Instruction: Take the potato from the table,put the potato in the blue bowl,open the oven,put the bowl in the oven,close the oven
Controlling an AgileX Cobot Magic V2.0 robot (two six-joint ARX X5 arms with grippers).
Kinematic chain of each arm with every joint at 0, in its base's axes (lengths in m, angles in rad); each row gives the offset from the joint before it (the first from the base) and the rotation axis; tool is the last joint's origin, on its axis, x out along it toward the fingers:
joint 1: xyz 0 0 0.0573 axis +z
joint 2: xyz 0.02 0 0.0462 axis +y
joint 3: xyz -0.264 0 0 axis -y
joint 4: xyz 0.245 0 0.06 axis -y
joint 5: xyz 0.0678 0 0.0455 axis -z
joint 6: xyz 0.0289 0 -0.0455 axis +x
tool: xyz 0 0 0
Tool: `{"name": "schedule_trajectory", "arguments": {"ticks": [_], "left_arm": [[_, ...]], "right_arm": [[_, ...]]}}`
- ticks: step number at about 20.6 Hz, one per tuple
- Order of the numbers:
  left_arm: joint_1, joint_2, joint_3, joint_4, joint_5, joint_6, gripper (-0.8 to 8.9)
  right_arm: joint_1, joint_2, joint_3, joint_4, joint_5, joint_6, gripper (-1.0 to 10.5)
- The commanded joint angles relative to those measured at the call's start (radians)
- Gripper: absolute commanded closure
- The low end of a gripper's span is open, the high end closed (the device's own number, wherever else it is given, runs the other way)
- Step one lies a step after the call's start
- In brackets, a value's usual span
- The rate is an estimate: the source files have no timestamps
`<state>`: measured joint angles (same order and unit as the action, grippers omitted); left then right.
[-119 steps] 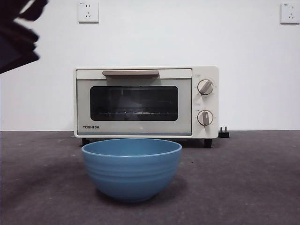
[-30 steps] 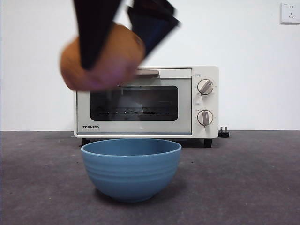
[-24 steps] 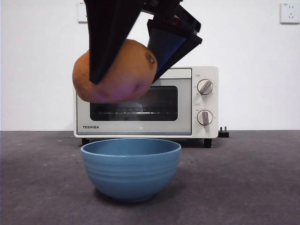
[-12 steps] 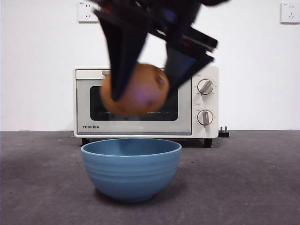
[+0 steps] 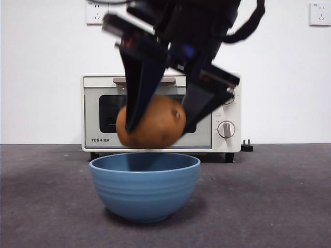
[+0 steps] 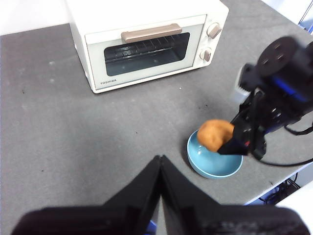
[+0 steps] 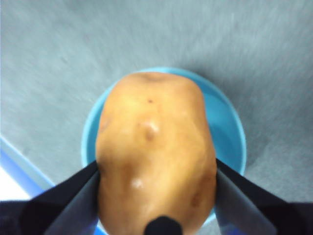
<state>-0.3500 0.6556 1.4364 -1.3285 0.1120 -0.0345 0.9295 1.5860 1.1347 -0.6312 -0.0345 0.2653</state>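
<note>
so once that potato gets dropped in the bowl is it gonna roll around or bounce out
Probably it settles rather than escapes: the potato hangs just above the rim of the blue bowl, which looks deep and wider than it. Its rounded, smooth oval shape suggests it may rock or roll a little inside. It seems firm, since it keeps its shape in the right gripper.

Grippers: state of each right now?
Left gripper: shut, empty, waiting away from the bowl.
Right gripper: shut on the potato, above the blue bowl.

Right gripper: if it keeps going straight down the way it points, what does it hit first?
Probably the blue bowl. The right gripper, shut on the potato, points down at the bowl's mouth, so the potato would likely meet the inside first. Depth alignment is approximate.
</note>
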Motion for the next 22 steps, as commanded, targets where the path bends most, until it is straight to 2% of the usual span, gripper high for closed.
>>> {"name": "schedule_trajectory", "arguments": {"ticks": [1, 7, 10, 13, 20, 22], "left_arm": [[-0.003, 0.007, -0.001, 0.003, 0.0, 0.012, 8.19], [-0.003, 0.011, -0.001, 0.003, 0.0, 0.013, 8.19], [-0.003, 0.012, -0.001, 0.004, 0.0, 0.013, 8.19], [-0.003, 0.012, -0.001, 0.003, 0.0, 0.013, 8.19], [-0.003, 0.012, -0.001, 0.003, 0.0, 0.016, 8.19], [-0.003, 0.013, -0.001, 0.004, 0.0, 0.017, 8.19]], "right_arm": [[0.0, 0.045, -0.012, 0.012, -0.002, -0.002, 9.5], [0.0, 0.072, -0.012, 0.0, -0.002, 0.037, 9.3], [0.0, 0.072, -0.012, -0.006, -0.005, 0.05, 7.2], [0.0, 0.073, -0.012, -0.004, -0.029, 0.048, 5.8], [0.0, 0.072, -0.011, -0.004, -0.037, 0.048, 5.5], [0.002, 0.072, -0.006, -0.006, -0.037, 0.047, 4.9]]}}
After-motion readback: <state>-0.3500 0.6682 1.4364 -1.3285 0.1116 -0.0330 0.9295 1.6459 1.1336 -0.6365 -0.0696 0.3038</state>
